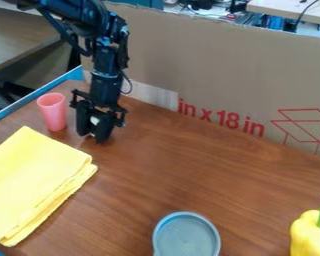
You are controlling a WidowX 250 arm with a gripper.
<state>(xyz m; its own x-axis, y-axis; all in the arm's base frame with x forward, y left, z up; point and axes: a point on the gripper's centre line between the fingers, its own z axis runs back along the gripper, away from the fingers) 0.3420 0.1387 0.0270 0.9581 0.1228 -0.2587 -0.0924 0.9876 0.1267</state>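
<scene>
Brown cardboard [223, 65] is standing behind the bench [223, 185], showing red writing [221, 118] at 1 o'clock. The black hand [96, 127] is hanging low at 11 o'clock, with a small pale thing [94, 120] showing in it; whether it is pinching that, I cannot tell. Beside it, a pink cup [53, 112] is standing at 10 o'clock. A yellow cloth [36, 182] is lying at 9, a round dish [187, 237] is sitting near 6, and a yellow pepper [311, 237] at 4.

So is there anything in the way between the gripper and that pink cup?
Nothing visible stands between the gripper and the pink cup, just a narrow strip of tabletop. The folded yellow cloth lies nearer the camera, outside that gap.
</scene>
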